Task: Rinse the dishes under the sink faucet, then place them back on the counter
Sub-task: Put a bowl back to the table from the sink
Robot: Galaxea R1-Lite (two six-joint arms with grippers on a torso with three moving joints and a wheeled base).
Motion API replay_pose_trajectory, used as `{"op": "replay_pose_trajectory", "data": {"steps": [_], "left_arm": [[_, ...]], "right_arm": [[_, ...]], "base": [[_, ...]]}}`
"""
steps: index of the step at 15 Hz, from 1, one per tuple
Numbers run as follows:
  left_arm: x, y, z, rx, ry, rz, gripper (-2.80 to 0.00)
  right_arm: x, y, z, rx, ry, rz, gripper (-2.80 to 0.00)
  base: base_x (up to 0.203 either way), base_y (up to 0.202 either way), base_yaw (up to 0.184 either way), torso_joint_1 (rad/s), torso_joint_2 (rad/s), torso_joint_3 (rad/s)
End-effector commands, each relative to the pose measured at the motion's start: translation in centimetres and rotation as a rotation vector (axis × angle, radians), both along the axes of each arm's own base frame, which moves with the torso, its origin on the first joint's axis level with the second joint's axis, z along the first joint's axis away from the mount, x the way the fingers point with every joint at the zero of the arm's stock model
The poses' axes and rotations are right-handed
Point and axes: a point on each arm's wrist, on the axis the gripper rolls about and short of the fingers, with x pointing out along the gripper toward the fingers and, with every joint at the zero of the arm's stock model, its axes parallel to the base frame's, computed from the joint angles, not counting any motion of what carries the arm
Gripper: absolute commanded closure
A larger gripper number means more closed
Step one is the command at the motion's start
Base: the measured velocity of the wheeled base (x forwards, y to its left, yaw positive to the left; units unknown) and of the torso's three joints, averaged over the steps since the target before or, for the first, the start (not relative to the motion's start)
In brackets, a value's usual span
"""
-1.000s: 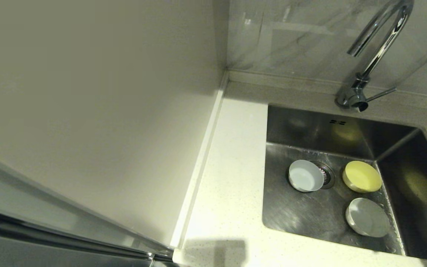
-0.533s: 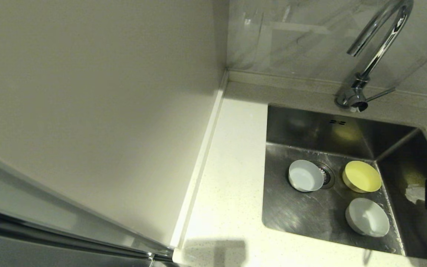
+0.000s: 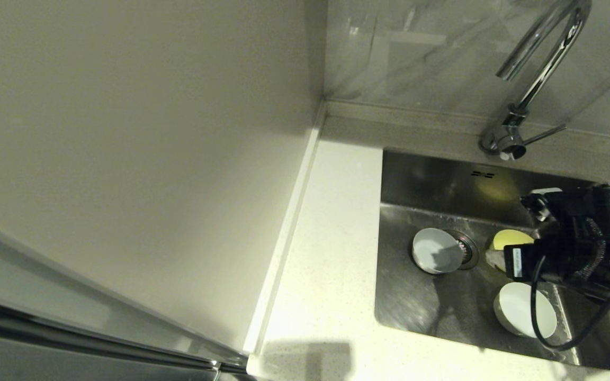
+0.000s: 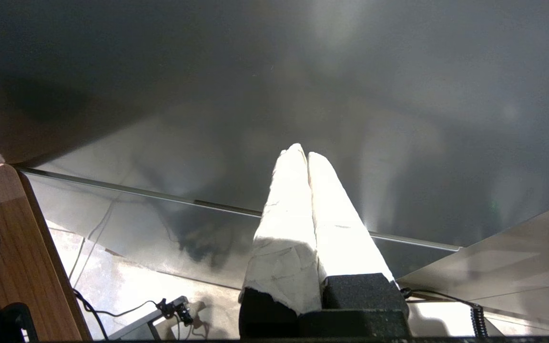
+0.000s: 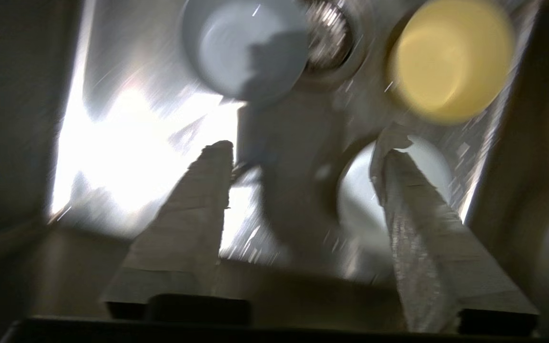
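Observation:
Three small bowls lie in the steel sink [image 3: 416, 309]. The bluish-white bowl [image 3: 436, 250] [image 5: 246, 47] rests beside the drain strainer [image 3: 467, 248]. The yellow bowl [image 3: 507, 239] [image 5: 451, 59] is partly hidden under my right arm, and the white bowl [image 3: 517, 309] [image 5: 365, 200] is nearest the front. My right gripper [image 3: 519, 225] [image 5: 303, 143] hangs open over the basin, above the yellow and white bowls, holding nothing. The chrome faucet [image 3: 540, 63] stands behind the sink. My left gripper [image 4: 307, 155] is shut and empty, parked away from the counter.
White speckled counter [image 3: 331, 254] runs along the sink's left side, bounded by a tall pale wall panel [image 3: 125, 159] further left. The faucet's side lever [image 3: 546, 133] points right. A black cable [image 3: 535, 317] loops from my right arm over the white bowl.
My right arm has swung in from the right edge and now reaches over the sink's right half, covering part of the yellow bowl. The bowls have not moved.

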Motion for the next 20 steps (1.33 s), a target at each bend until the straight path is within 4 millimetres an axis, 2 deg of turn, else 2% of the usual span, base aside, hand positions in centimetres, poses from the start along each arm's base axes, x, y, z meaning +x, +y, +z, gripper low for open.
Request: {"op": "replay_pose_trajectory", "data": {"steps": [1,6,10,13,16,20], "left_arm": [[0.0,0.0,-0.1,0.000,0.002,-0.001,0.00],[0.0,0.0,-0.1,0.000,0.003,0.000,0.00],[0.0,0.0,-0.1,0.000,0.003,0.001,0.00],[0.0,0.0,-0.1,0.000,0.002,0.001,0.00],[0.0,0.0,-0.1,0.000,0.003,0.001,0.00],[0.0,0.0,-0.1,0.000,0.002,-0.001,0.00]], "right_arm": [[3.0,0.6,-3.0,-0.089,-0.026,-0.049,-2.80],[5.9,0.4,-6.2,-0.215,-0.003,-0.219,-2.80],[8.2,0.0,-7.3,-0.219,0.007,-0.260,-2.80],[9.8,-0.1,-6.9,-0.165,0.048,-0.306,-2.80],[11.9,-0.3,-5.3,-0.063,0.090,-0.385,-2.80],[14.6,-2.3,-5.5,-0.010,0.141,-0.494,-2.80]], "base": [[0.000,0.000,0.000,0.000,0.00,0.000],[0.000,0.000,0.000,0.000,0.00,0.000],[0.000,0.000,0.000,0.000,0.00,0.000],[0.000,0.000,0.000,0.000,0.00,0.000],[0.000,0.000,0.000,0.000,0.00,0.000],[0.000,0.000,0.000,0.000,0.00,0.000]]}}
